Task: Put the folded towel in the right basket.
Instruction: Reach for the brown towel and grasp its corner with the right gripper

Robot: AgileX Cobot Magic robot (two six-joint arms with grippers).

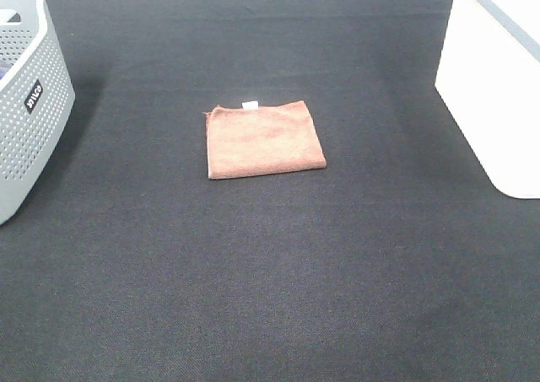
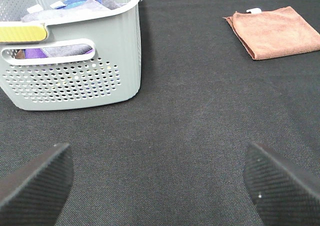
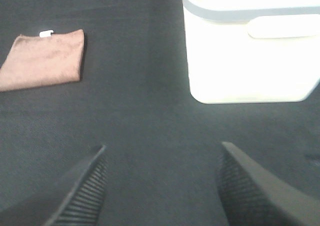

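Note:
A folded rust-brown towel with a small white tag lies flat on the black mat in the middle of the exterior view. It also shows in the left wrist view and the right wrist view. The white right basket stands at the right edge; the right wrist view shows its side wall. My left gripper is open and empty, well short of the towel. My right gripper is open and empty, in front of the white basket. Neither gripper shows in the exterior view.
A grey perforated basket stands at the left edge; the left wrist view shows cloths in purple, blue and grey inside it. The black mat covers the table.

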